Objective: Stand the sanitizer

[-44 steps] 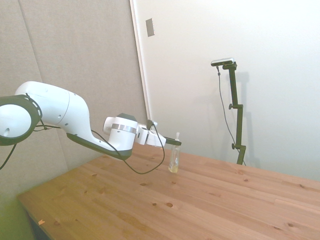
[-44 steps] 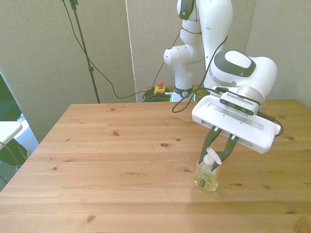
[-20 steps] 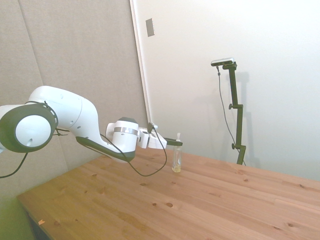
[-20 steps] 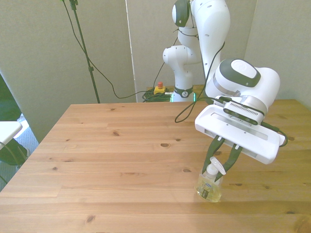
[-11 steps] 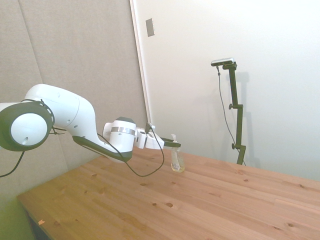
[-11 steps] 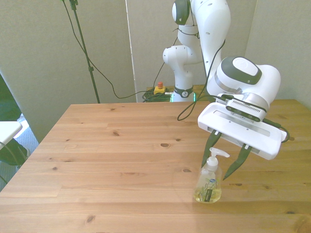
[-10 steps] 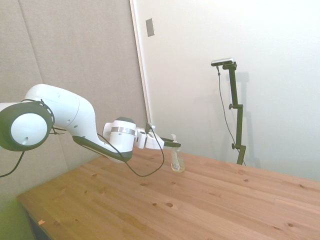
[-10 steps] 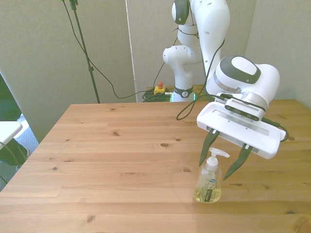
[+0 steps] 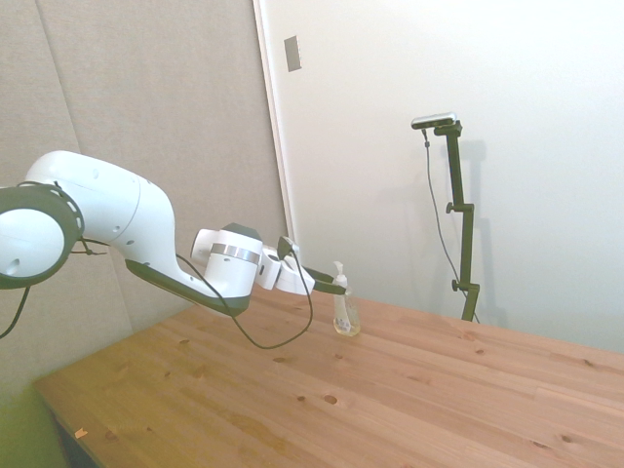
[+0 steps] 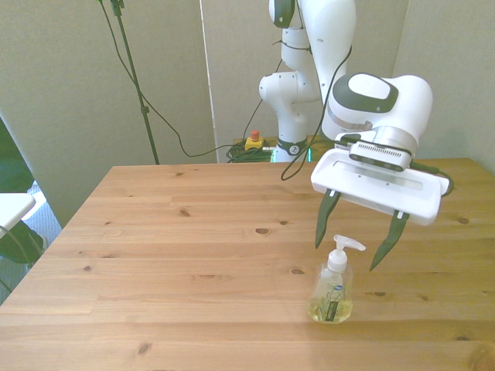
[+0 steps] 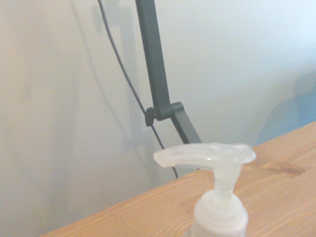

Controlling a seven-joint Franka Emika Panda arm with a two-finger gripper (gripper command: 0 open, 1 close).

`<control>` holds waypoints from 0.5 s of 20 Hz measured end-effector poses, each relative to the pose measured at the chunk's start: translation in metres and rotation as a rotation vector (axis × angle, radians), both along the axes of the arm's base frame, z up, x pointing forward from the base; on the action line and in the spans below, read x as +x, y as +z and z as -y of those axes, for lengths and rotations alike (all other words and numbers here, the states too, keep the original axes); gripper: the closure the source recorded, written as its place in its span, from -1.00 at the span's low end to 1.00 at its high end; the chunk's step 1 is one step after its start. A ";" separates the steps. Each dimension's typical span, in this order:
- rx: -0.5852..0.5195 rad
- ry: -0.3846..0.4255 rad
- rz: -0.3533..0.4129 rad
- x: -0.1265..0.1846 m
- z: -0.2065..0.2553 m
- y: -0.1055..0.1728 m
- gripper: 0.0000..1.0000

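Observation:
The sanitizer (image 10: 332, 290) stands upright on the wooden table (image 10: 178, 270), a clear pump bottle with yellowish liquid, a small label and a white pump top. In the side view the sanitizer (image 9: 344, 314) stands just past my fingertips. My gripper (image 10: 353, 253) is open, its two dark fingers (image 10: 322, 220) spread on either side of the pump, level with it and touching nothing. From the wrist view only the sanitizer's white pump head (image 11: 210, 158) and neck appear, close up. The gripper (image 9: 336, 286) in the side view sits right by the bottle's top.
A red button box (image 10: 252, 141) and cables lie beside the robot's base at the table's back edge. The table's near edge runs a little in front of the bottle.
My fingers have opened and let go of the bottle, which was tilted in the grip and now stands upright alone. The gripper has since drawn back.

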State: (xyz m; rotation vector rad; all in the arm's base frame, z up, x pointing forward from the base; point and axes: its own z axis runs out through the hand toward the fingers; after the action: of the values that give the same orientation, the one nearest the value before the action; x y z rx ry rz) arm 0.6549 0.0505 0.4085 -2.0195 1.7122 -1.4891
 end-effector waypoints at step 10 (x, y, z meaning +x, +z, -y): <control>0.158 0.178 -0.386 -0.081 -0.030 0.003 -1.00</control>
State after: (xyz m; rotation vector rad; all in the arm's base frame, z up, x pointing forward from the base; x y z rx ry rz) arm 0.5738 0.0803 0.4116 -2.4120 1.6505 -0.9233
